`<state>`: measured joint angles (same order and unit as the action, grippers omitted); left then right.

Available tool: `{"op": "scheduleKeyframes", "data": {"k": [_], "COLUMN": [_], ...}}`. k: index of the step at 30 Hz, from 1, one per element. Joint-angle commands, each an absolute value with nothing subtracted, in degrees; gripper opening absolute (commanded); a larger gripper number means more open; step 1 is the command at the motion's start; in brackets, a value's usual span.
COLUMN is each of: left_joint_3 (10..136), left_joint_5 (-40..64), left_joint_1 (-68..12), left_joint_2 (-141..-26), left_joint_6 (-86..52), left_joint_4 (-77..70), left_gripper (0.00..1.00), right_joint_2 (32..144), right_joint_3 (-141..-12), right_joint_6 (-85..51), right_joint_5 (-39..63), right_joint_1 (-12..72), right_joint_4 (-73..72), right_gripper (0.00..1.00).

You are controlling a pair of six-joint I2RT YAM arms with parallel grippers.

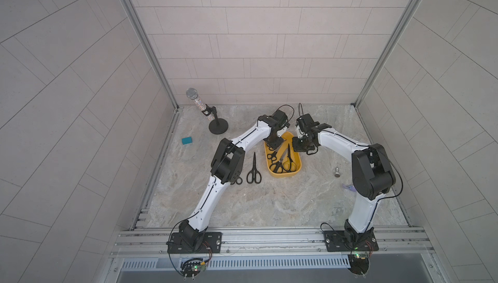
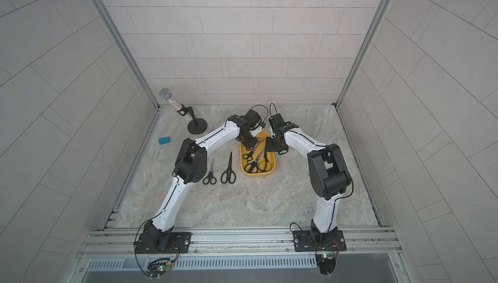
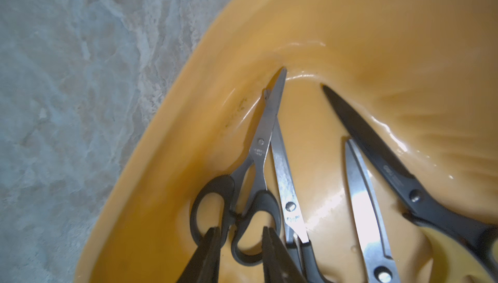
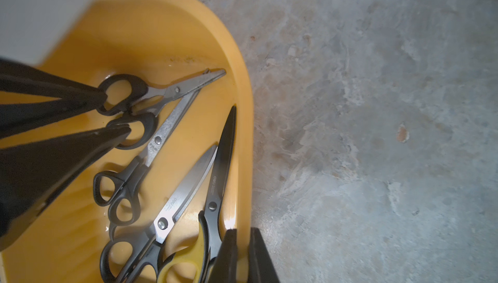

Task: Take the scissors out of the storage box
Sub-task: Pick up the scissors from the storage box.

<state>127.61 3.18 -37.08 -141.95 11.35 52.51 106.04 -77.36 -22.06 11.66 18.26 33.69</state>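
Note:
The yellow storage box (image 1: 285,175) (image 2: 256,174) sits mid-table and holds several scissors. My left gripper (image 3: 241,234) (image 1: 274,144) reaches down into its far end, open over the black handle loops of the small metal-bladed scissors (image 3: 262,144) (image 4: 175,90). My right gripper (image 4: 244,231) (image 1: 300,148) is shut on the box's right rim (image 4: 244,133). The yellow-and-black-handled scissors (image 4: 213,206) lie along that wall. Two black pairs lie on the table left of the box, one (image 1: 253,169) in full view and one (image 2: 210,175) beside the left arm.
A glitter microphone on a black stand (image 1: 204,112) stands at the back left, with a teal block (image 1: 187,140) near it. A small metal knob (image 1: 336,172) and a purple scrap (image 1: 349,187) lie by the right arm. Walls enclose three sides.

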Motion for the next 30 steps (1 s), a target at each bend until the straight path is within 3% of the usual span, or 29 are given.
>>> {"op": "scheduleKeyframes", "data": {"k": [1,13,20,23,27,30], "left_joint_3": [129.29,131.09,134.31,134.5,134.76,134.67], "left_joint_5": [1.86,-1.64,2.94,5.41,5.13,6.16], "left_joint_1": [-36.89,-36.66,-36.13,-36.09,-36.1,-36.04], "left_joint_2": [-143.52,-144.9,-147.52,-148.48,-149.39,-149.46], "left_joint_6": [12.65,14.05,15.34,14.62,13.63,13.19], "left_joint_4": [56.6,58.82,62.71,63.88,64.46,64.77], "left_gripper": [0.33,0.33,0.43,0.36,0.35,0.27], "right_joint_2": [105.34,106.83,106.52,106.57,106.38,106.17], "right_joint_3": [-78.79,-79.9,-79.54,-79.39,-79.27,-79.24], "right_joint_6": [-24.55,-25.28,-25.25,-25.33,-25.4,-25.41], "right_joint_5": [13.23,12.88,13.54,13.59,13.54,13.19], "right_joint_1": [18.28,17.5,17.48,17.5,17.49,17.47], "right_joint_4": [33.59,33.85,33.75,33.62,33.61,33.57], "right_gripper": [0.0,0.0,0.0,0.0,0.0,0.0]}}
